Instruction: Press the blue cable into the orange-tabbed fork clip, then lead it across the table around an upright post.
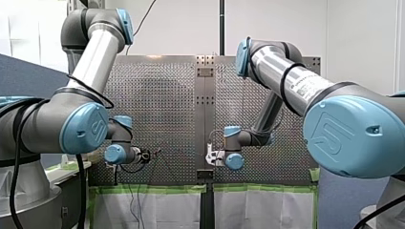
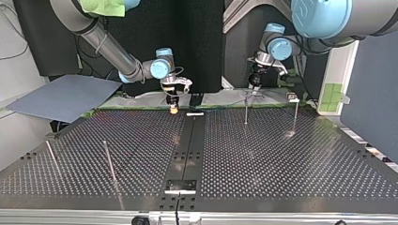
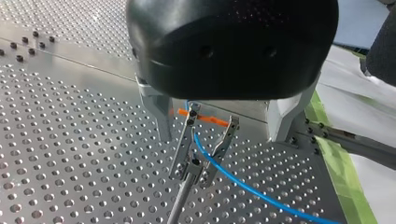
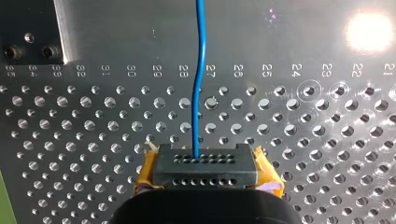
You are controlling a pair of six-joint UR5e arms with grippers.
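In the left wrist view my left claw (image 3: 220, 139) hangs with its metal fingers spread wide, holding nothing. It straddles the fork clip (image 3: 187, 140), whose orange tab (image 3: 205, 118) bridges the prong tips directly under the claw body. The blue cable (image 3: 243, 184) comes out from beneath the claw, drops between the two prongs towards the crotch and runs off slantwise over the worktop (image 3: 70, 154), so it looks seated, or very nearly so. My right claw (image 4: 203, 163) is clamped on the cable, yellow pads either side, and the cable's long axis points straight ahead of it. That arm, I judge, does the leading. Only the top view shows the spacing: my right claw (image 2: 174, 107) sits at the far edge by the centre seam, the clip's side is to its right, and the thin upright post (image 2: 110, 164) is well apart, nearer the camera. The cable itself is too fine to make out there.
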